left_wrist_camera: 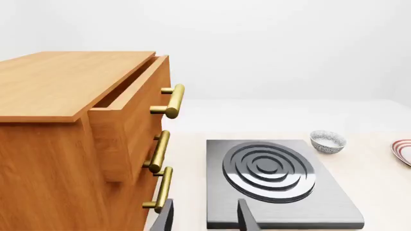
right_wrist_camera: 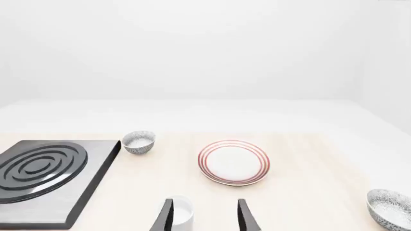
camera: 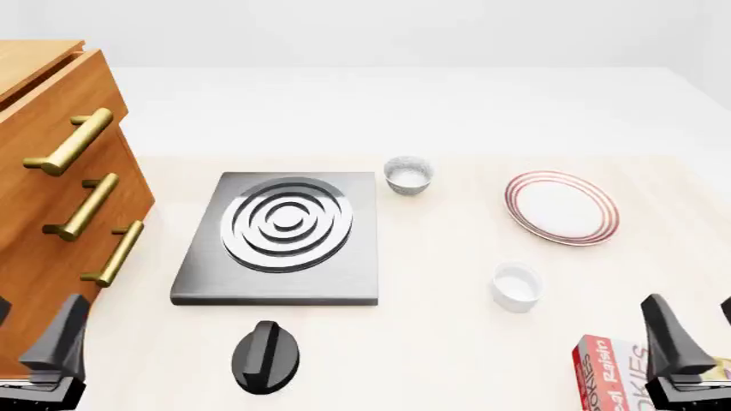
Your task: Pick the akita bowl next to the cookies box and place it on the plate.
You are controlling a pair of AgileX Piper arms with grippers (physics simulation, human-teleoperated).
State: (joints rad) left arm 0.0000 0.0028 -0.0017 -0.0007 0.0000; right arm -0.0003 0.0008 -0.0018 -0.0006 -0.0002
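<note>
Left wrist view: the left gripper (left_wrist_camera: 204,219) hangs with its two dark fingers spread and nothing between them, above the near edge of the grey stove burner (left_wrist_camera: 277,180). A wooden drawer cabinet (left_wrist_camera: 70,139) with brass handles fills the left side, its top drawer pulled partly out. A patterned bowl (left_wrist_camera: 328,141) sits just past the burner's far right corner, and a sliver of the plate (left_wrist_camera: 403,151) shows at the right edge. The bowl by the cookies box is out of this view.

Front view: the burner lies left of centre, with a black knob (camera: 266,355) near its front edge. The patterned bowl (camera: 408,175) stands at the burner's far right corner; the red-ringed plate (camera: 562,206) lies well to its right. A plain white bowl (camera: 516,287) sits nearer the camera, between plate and cookies box (camera: 611,372), which shows at the near right, partly behind the right arm. The akita bowl beside the box cannot be seen here.

Right wrist view: the right gripper (right_wrist_camera: 204,215) is open and empty, its left finger partly hiding the plain white bowl (right_wrist_camera: 182,211) just ahead. The plate (right_wrist_camera: 234,162) lies farther on. The akita bowl (right_wrist_camera: 389,208) sits well off to the gripper's right, apart from both fingers, cut by the picture's edge. The second patterned bowl (right_wrist_camera: 138,142) stands far left by the burner (right_wrist_camera: 45,175).
</note>
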